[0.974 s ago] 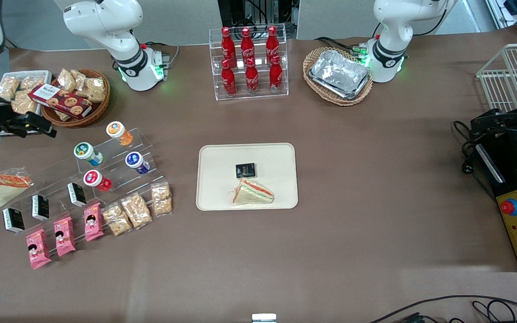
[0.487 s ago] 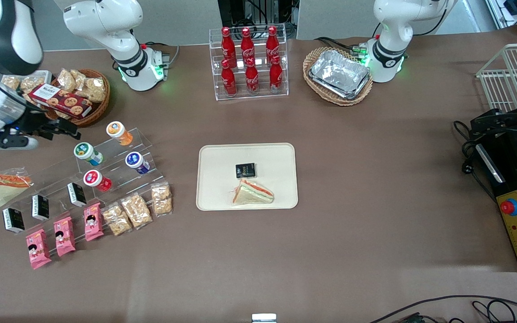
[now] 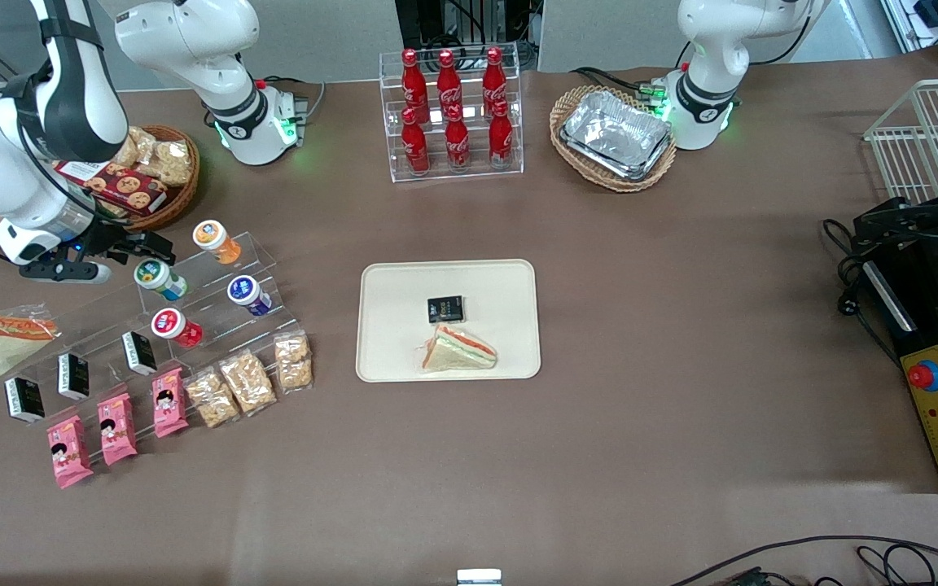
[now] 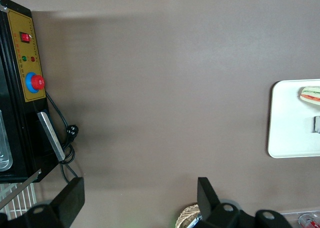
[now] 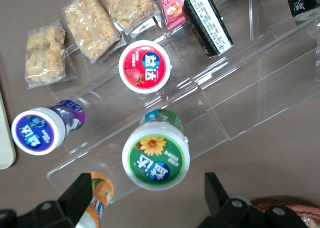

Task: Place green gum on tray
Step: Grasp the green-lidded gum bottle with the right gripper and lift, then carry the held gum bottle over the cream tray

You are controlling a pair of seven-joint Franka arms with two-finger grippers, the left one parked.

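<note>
The green gum [image 3: 157,277], a white bottle with a green lid, stands on the clear stepped rack [image 3: 192,293]. In the right wrist view the green gum [image 5: 156,155] sits just ahead of my open fingers [image 5: 80,195], apart from them. My gripper [image 3: 143,244] hangs open above the rack, just beside the green gum and slightly farther from the front camera. The cream tray [image 3: 404,285] lies mid-table, holding a black packet [image 3: 445,308] and a wrapped sandwich [image 3: 458,349].
On the rack stand an orange-lidded bottle [image 3: 215,240], a blue-lidded bottle [image 3: 247,293] and a red-lidded bottle [image 3: 175,326]. Black packets, pink packets and snack bags lie below. A wicker basket of cookies [image 3: 139,175] stands close to my arm.
My right arm has swung in from the table's working-arm end toward the rack, and the gripper now hangs by the green gum.
</note>
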